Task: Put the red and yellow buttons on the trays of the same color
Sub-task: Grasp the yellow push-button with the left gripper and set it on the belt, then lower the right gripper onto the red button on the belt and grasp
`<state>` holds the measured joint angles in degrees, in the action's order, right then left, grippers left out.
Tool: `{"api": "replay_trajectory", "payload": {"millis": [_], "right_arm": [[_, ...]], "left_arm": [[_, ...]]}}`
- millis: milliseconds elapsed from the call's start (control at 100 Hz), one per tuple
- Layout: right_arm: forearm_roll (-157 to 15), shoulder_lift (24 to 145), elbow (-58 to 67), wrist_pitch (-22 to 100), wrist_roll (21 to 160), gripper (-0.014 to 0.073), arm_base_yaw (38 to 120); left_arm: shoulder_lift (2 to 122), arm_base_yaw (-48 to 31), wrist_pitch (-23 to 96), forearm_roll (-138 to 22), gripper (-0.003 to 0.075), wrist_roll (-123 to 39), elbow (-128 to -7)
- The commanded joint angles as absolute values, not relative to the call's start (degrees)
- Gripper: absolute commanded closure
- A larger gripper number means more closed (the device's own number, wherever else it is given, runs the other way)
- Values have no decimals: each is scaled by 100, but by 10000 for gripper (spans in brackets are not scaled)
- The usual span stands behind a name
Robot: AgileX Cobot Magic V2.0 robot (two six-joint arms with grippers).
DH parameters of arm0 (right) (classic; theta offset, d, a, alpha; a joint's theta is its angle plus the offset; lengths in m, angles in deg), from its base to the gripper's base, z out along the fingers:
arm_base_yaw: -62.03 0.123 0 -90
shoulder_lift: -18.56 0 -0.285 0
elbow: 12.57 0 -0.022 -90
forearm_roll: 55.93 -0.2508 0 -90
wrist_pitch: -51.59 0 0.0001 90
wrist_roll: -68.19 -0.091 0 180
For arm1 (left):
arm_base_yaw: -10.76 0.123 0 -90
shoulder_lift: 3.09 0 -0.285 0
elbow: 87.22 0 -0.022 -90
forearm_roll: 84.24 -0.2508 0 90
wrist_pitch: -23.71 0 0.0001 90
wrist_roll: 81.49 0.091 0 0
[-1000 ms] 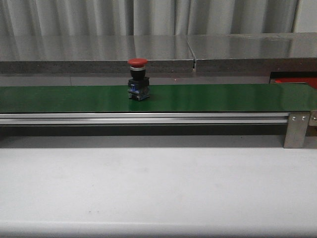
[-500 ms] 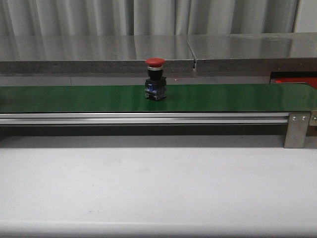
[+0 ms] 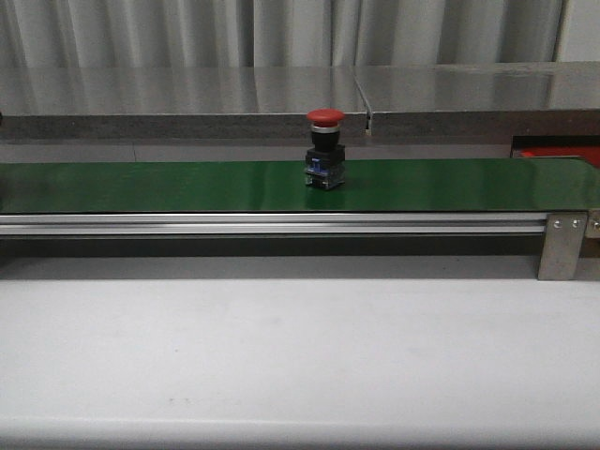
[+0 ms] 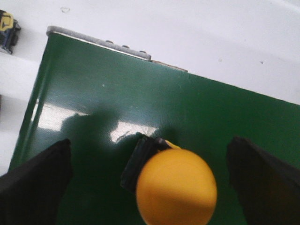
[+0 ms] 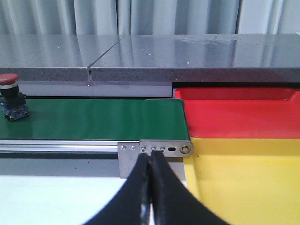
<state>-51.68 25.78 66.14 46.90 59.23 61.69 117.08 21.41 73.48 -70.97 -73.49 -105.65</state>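
A red button (image 3: pixel 324 150) with a mushroom cap and black base stands upright on the green belt (image 3: pixel 141 186); it also shows in the right wrist view (image 5: pixel 11 96). A yellow button (image 4: pixel 176 188) on a black base stands on the belt between the wide-apart fingers of my open left gripper (image 4: pixel 150 180), touching neither. My right gripper (image 5: pixel 151 161) is shut and empty, in front of the belt's end bracket. The red tray (image 5: pixel 243 115) and the yellow tray (image 5: pixel 248 178) lie beyond the belt's end. A corner of the red tray (image 3: pixel 561 154) shows in the front view.
A grey stone ledge (image 3: pixel 187 98) runs behind the belt. A metal bracket (image 3: pixel 562 246) holds the belt's right end. A white table (image 3: pixel 300 356) lies in front. A small yellow-and-black object (image 4: pixel 7 28) sits off the belt's corner.
The red button has travelled to the right along the belt, from left of centre to about the middle of the front view.
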Motion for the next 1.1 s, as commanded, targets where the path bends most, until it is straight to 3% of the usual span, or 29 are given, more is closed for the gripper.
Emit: {"api": "replay_trajectory", "payload": {"millis": [0,380,650,910,1010,1090], "right_arm": [[-5080,2616,6510,5159,5935,710,6173],[-5061,2615,6471,5541,5940,710,6173],[-5308,3013,5922,5159,5940,710,6173],[-5396,4395,4652,4282,5940,710,6173],[-5396,5105,3883,3569,5940,710,6173],[-5396,5745,3243,2798,5940,710,6173]], "left_arm": [[11183,2107,7225,-6930,78,-7340,-10912],[9615,1662,7010,-6906,78,-6664,-10605],[7777,1015,5778,-6906,78,-6561,-8490],[6005,814,5086,-6714,85,-6571,-6495],[5477,814,4996,-6714,139,-6571,-5943],[5103,814,4978,-6714,232,-6571,-5567]]}}
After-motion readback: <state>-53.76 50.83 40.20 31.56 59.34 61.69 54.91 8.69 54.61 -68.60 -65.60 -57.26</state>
